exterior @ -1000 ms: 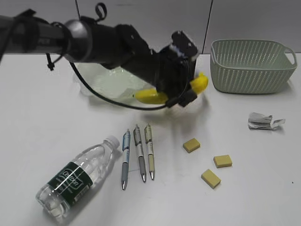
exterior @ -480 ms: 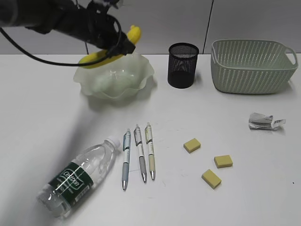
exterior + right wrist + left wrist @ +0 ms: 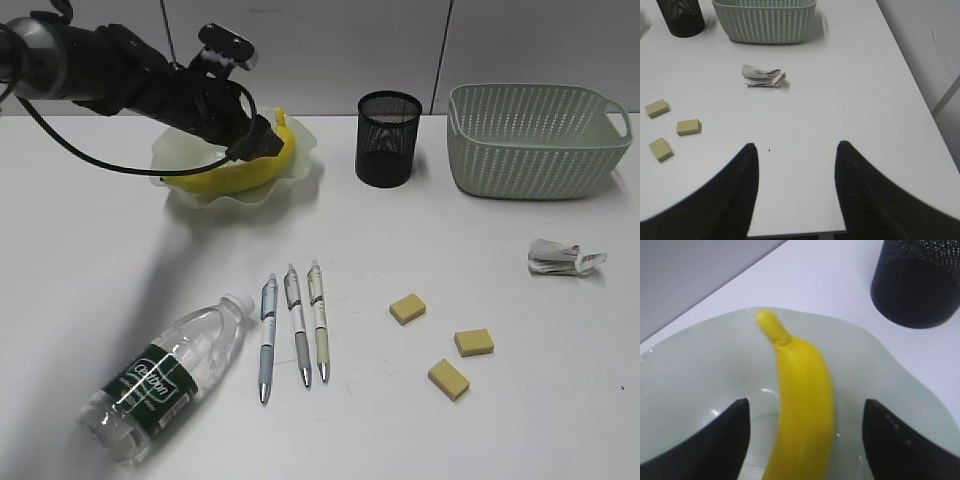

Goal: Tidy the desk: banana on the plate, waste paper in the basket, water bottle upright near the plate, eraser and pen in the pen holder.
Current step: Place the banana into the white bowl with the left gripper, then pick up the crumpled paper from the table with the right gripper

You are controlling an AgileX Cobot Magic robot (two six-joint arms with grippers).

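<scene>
banana (image 3: pixel 802 410) lies in the plate (image 3: pixel 700 375); basket (image 3: pixel 535 140) holds nothing visible.

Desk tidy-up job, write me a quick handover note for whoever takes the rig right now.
Left tool: open, fingers either side of the banana, which lies in the plate.
Right tool: open, empty, above bare desk.
Done: banana on plate.
Left: waste paper into the basket; water bottle, lying down, upright by the plate; three pens and three erasers into the pen holder.
</scene>
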